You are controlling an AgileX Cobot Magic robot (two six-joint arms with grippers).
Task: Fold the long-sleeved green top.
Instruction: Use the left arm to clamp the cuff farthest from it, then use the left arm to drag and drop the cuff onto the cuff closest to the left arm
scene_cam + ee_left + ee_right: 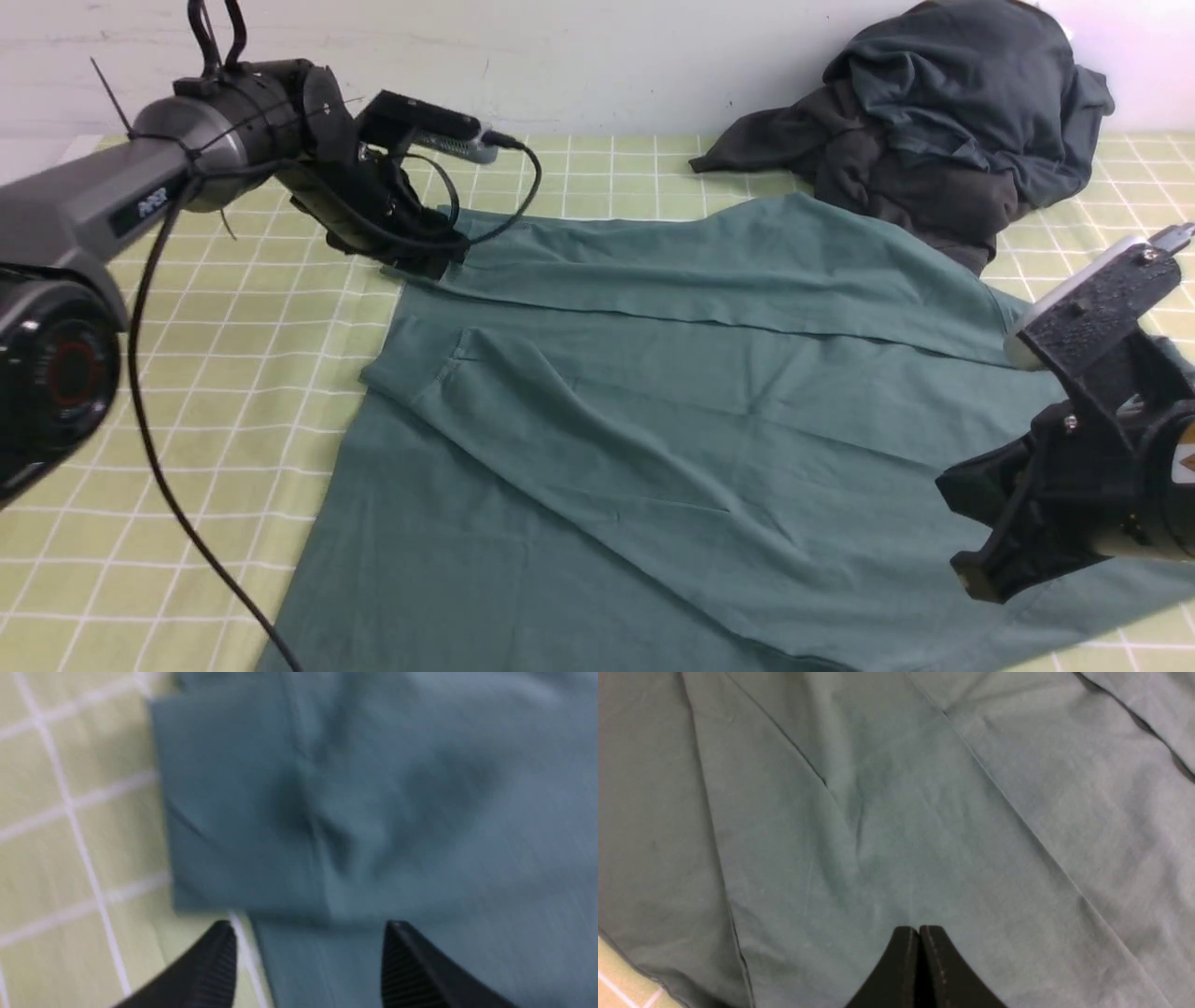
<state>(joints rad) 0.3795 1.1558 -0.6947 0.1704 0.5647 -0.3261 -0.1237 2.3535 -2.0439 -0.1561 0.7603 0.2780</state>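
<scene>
The green long-sleeved top (653, 392) lies spread flat over the checked table, with a sleeve folded across its body. My left gripper (420, 257) is low over the top's far left corner. In the left wrist view it (308, 933) is open, its fingers apart above a folded cloth edge (243, 868) and holding nothing. My right gripper (966, 569) hovers over the top's right side. In the right wrist view it (919, 928) is shut, with its tips together above the smooth cloth (896, 812) and nothing between them.
A dark charcoal-grey heap of clothes (943, 121) sits at the back right, touching the top's far edge. The yellow-green checked tablecloth (233, 373) shows on the left. The left arm's black cable (159, 448) hangs over it. A white wall closes the back.
</scene>
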